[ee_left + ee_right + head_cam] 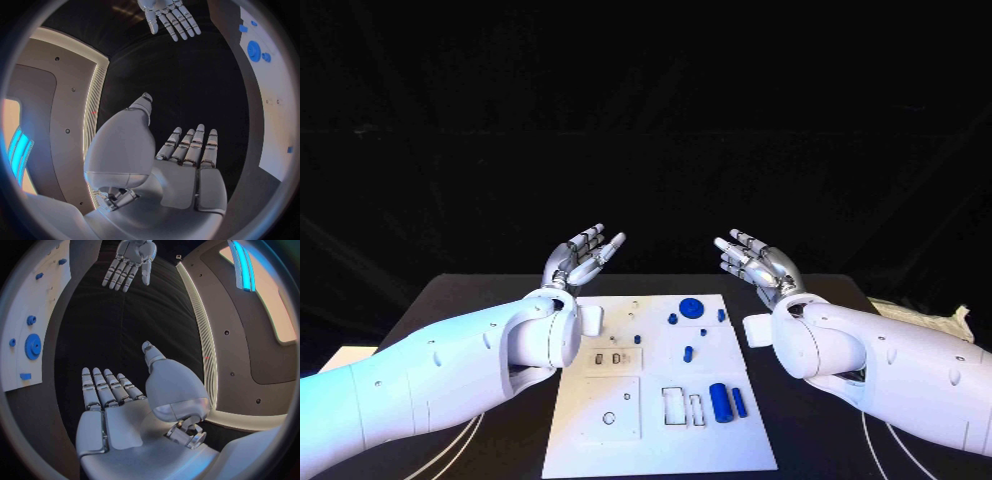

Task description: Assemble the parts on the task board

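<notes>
Both hands, left [583,254] and right [759,262], hovered released and empty beyond the task board [574,440], presumably a ready pose, parts [720,401] untouched.

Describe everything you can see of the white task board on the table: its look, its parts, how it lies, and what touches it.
The task board is a flat white rectangular plate, seemingly plastic, lying on the black table between the two arms. Its surface has raised square panels and small slots and holes. Blue parts sit on it: a round gear near the far end, two long bars near the right edge, and several small pieces. The left hand and right hand are raised, open, beyond its far end, not touching it.
</notes>
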Controlling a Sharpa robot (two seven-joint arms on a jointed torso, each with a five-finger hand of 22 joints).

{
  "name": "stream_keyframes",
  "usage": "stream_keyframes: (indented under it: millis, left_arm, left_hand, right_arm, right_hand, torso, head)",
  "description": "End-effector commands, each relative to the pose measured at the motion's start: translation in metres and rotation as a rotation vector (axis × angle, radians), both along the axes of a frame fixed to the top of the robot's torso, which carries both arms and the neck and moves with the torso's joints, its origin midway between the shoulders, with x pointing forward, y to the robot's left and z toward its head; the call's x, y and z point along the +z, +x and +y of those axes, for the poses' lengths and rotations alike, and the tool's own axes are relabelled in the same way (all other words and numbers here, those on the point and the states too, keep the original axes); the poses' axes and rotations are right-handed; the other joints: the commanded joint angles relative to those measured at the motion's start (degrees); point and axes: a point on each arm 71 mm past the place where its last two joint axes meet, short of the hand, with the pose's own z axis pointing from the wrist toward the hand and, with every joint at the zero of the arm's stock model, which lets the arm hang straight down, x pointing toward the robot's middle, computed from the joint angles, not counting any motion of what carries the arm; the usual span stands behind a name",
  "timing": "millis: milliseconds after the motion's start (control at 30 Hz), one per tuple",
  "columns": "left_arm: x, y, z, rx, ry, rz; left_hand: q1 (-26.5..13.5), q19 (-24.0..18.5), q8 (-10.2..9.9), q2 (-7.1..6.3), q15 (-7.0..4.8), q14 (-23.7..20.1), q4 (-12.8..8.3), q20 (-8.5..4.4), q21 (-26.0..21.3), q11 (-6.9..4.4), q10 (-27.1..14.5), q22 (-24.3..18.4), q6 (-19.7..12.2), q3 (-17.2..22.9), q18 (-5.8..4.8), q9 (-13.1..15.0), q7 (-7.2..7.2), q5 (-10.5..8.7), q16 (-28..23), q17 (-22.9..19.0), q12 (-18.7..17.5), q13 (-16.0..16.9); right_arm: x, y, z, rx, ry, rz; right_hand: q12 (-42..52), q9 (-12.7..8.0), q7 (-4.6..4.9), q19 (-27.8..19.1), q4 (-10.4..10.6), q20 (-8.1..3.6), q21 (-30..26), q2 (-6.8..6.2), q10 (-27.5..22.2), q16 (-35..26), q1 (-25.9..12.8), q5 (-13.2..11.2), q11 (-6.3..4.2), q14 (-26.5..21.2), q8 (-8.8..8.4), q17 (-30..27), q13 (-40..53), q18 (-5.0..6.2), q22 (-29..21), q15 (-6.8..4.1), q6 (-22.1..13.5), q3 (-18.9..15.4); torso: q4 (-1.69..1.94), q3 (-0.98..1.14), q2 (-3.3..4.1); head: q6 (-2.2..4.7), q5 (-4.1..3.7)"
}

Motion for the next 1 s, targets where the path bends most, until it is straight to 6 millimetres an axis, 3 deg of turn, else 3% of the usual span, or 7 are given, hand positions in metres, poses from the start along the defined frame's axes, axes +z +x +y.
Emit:
stream_keyframes:
  millis: [33, 267, 333, 467, 633, 800, 1000]
  left_arm:
    - [0.003, 0.000, -0.007, -0.075, -0.024, -0.029]
    - [0.003, 0.000, -0.007, -0.075, -0.024, -0.029]
    - [0.001, 0.002, -0.001, -0.087, -0.041, -0.021]
    - [0.001, 0.001, 0.002, -0.087, -0.042, -0.028]
    - [0.003, -0.002, 0.006, -0.087, -0.053, -0.028]
    - [0.007, -0.011, 0.010, -0.109, -0.074, -0.015]
    - [0.014, -0.026, 0.009, -0.160, -0.098, 0.006]
  left_hand:
    - [3.1, 1.2, 0.3, -0.24, 0.55, 1.4, 0.8, 0.60, 0.3, 0.51, 1.3, 0.2, 1.2, 0.2, 1.03, 0.1, 6.07, 0.41, 0.4, 0.2, 0.3, 0.1]
    - [3.4, 4.5, 0.6, 0.97, 1.06, 5.5, 0.6, 0.60, 1.2, 1.10, 3.6, 0.7, 2.8, 0.9, 1.75, 0.3, 6.53, 0.26, 1.2, 0.7, 0.6, 0.4]
    - [3.7, 8.2, 0.8, 1.68, 1.10, 10.3, 0.4, 0.54, 2.2, 1.44, 6.4, 1.3, 4.8, 1.1, 1.91, 0.5, 6.64, 0.18, 2.3, 1.3, 0.9, 0.6]
    - [4.4, 21.4, 1.9, 3.17, 0.18, 20.6, -0.5, 0.35, 6.0, 1.81, 16.4, 3.1, 11.8, 1.3, 2.82, 1.0, 6.01, 0.09, 5.3, 2.4, 2.1, 1.2]
    - [4.2, 29.6, 2.6, 4.06, -1.98, 27.6, -1.4, 0.07, 8.9, 0.27, 28.5, 4.0, 19.6, 0.5, 4.86, 1.4, 6.51, 0.10, 7.3, 2.7, 3.1, 1.7]
    - [4.1, 36.2, 3.2, 4.99, -3.89, 34.4, -2.6, -1.49, 10.3, -1.16, 33.3, 4.2, 27.6, -0.1, 5.15, 1.7, 5.50, 0.10, 8.6, 3.9, 4.2, 1.7]
    - [4.7, 39.3, 3.0, 5.04, -4.71, 37.5, -4.1, -2.41, 10.4, -1.71, 34.9, 3.9, 29.4, -0.6, 5.17, 1.7, 5.04, -0.01, 8.5, 5.2, 4.1, 1.7]
  right_arm:
    - [-0.002, -0.001, 0.012, 0.220, -0.051, 0.006]
    - [-0.003, 0.001, 0.011, 0.272, -0.075, 0.012]
    - [0.003, 0.009, -0.005, 0.193, -0.262, -0.142]
    - [0.007, 0.010, -0.009, 0.186, -0.339, -0.198]
    - [0.014, 0.011, -0.010, 0.205, -0.431, -0.256]
    - [0.024, 0.017, -0.012, 0.235, -0.575, -0.331]
    - [0.034, 0.020, -0.009, 0.290, -0.784, -0.425]
  right_hand:
    - [0.7, 0.4, 8.78, 3.0, -2.7, 0.66, 0.8, 0.63, 4.3, 0.6, 6.5, -1.1, 0.54, 4.0, 0.64, 0.4, 0.4, 1.50, 0.4, 0.37, 3.2, 0.8]
    - [2.4, 1.3, 8.41, 16.1, -6.2, 0.57, 3.4, 1.04, 19.9, 2.5, 12.0, -1.5, -0.56, 21.1, 2.00, 1.4, 1.3, 3.58, 1.7, -1.48, 15.1, 2.1]
    - [3.3, 1.6, 7.75, 20.7, -7.0, 0.57, 4.4, 0.94, 27.5, 3.1, 12.9, -1.5, -1.36, 27.3, 2.46, 1.7, 1.7, 4.43, 2.0, -2.35, 20.3, 2.4]
    - [3.6, 1.9, 6.51, 24.6, -7.9, 0.50, 5.6, 0.65, 32.6, 3.4, 13.5, -1.7, -2.78, 32.3, 2.96, 1.6, 1.6, 5.85, 2.2, -3.77, 29.1, 2.9]
    - [2.6, 1.8, 6.20, 26.5, -8.3, 0.32, 5.9, 0.20, 34.4, 2.9, 13.4, -2.1, -3.12, 34.9, 2.19, 1.6, 1.5, 6.11, 2.0, -4.33, 31.4, 3.1]
    - [2.3, 2.0, 5.56, 30.2, -9.1, -0.70, 7.4, -0.30, 37.2, 3.4, 13.7, -2.2, -4.04, 39.7, 2.25, 1.8, 1.6, 6.31, 2.2, -5.65, 35.1, 3.9]
    - [2.1, 2.1, 4.49, 35.4, -10.1, -2.91, 9.7, -1.18, 39.9, 4.3, 14.0, -3.1, -5.26, 45.5, 2.35, 2.1, 1.6, 6.29, 2.7, -7.58, 37.2, 4.9]
  torso:
    - [-0.01, -0.03, -0.01]
    - [-0.01, -0.03, -0.01]
    - [0.06, -0.12, 0.13]
    - [0.28, -0.28, 0.64]
    - [0.52, -0.24, 1.51]
    - [0.68, -0.19, 3.02]
    - [1.28, -0.41, 5.08]
  head:
    - [-0.01, 0.01]
    - [-0.01, 0.01]
    - [-0.16, -0.70]
    - [-0.14, -0.93]
    - [-0.08, -1.01]
    - [0.38, -1.49]
    - [0.61, -2.11]
